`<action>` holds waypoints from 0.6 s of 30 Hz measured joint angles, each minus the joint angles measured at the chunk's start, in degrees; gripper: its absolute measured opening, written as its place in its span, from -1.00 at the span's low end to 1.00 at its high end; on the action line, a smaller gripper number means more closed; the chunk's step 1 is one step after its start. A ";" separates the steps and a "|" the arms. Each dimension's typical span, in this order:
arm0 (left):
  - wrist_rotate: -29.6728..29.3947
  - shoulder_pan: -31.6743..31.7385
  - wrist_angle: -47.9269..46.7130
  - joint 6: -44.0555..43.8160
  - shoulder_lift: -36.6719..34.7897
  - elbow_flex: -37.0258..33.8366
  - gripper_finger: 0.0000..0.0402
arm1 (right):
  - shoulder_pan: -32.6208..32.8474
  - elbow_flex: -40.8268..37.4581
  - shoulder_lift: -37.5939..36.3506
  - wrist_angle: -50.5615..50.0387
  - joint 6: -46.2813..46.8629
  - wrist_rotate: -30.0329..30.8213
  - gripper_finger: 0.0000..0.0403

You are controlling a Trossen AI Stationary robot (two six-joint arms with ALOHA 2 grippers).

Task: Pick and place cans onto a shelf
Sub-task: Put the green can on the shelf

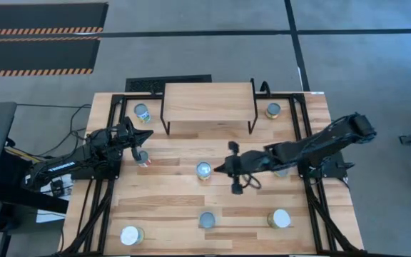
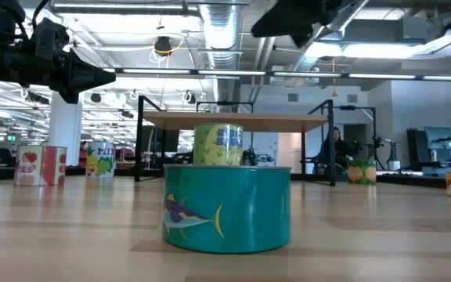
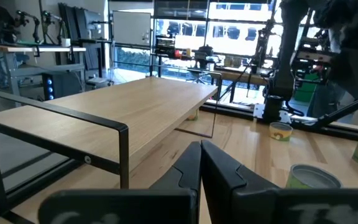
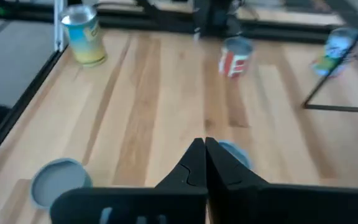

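The shelf [image 1: 209, 103], a light-wood board on thin black legs, stands at the table's far middle with nothing on it. Several cans stand upright on their bases around the tabletop. One with a silvery top [image 1: 204, 170] is at the centre, a red one [image 1: 143, 158] is at the left, and a teal one with a fish label [image 2: 227, 207] is nearest the low camera. My right gripper [image 1: 218, 170] is shut and hangs in the air just right of the centre can [image 4: 235, 152], raised clear of the table [image 2: 257, 30]. My left gripper [image 1: 147, 135] is shut and waits level at the left, above the red can.
More cans stand at the far left [image 1: 143, 113], far right [image 1: 273, 111], near left [image 1: 131, 235], near middle [image 1: 207, 220] and near right [image 1: 280, 218]. Another [image 1: 282, 170] sits partly under my right arm. Black frame rails run along both sides of the table.
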 joint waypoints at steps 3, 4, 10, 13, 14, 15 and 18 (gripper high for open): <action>0.01 0.00 0.00 0.03 -0.02 0.00 -1.00 | -0.29 4.39 4.73 -3.06 -0.02 -0.38 -0.91; -0.01 0.00 0.01 0.01 -0.01 -0.01 -1.00 | -0.26 5.89 6.29 -4.65 -0.27 -0.35 -0.86; -0.01 0.00 0.01 0.00 0.00 0.00 -1.00 | -0.93 14.56 15.47 -13.30 -3.04 -0.32 -0.50; -0.01 0.01 0.01 0.02 -0.01 -0.01 -1.00 | -1.18 18.95 19.38 -18.14 -5.19 -0.31 -0.34; -0.01 0.01 0.02 0.02 -0.01 0.00 -1.00 | -1.40 20.45 20.67 -19.74 -6.40 -0.34 -0.30; 0.00 0.01 0.00 0.00 -0.02 -0.01 -1.00 | -1.48 21.56 21.70 -21.56 -7.37 -0.33 -0.26; 0.01 0.00 0.00 0.02 -0.02 0.01 -1.00 | -2.08 24.79 24.73 -24.32 -8.62 -0.38 -0.21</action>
